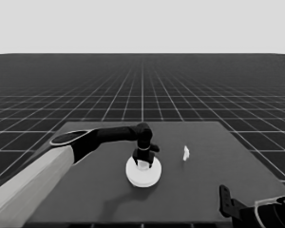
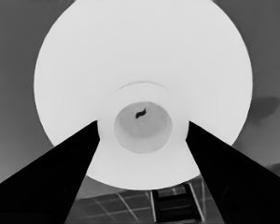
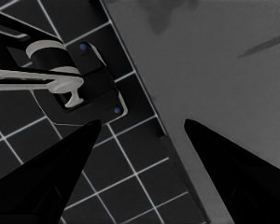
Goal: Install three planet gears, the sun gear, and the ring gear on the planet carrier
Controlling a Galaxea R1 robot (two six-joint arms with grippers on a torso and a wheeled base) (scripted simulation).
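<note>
no readable text, no labels, no numbers

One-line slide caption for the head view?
Left tool sits on the white larger round part mid-table; thin white piece to the right; right arm parked at the lower right corner.

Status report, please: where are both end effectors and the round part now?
Left end effector directly over the larger round part at table centre, fingers astride its raised hub. Right end effector parked at near right corner. Thin white piece lies apart, right.

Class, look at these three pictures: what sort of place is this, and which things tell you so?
Probably a simulated robot workbench, not a real room: a bare dark table stands on a floor of endless white grid lines, and the black left gripper is over a large white round part.
</note>
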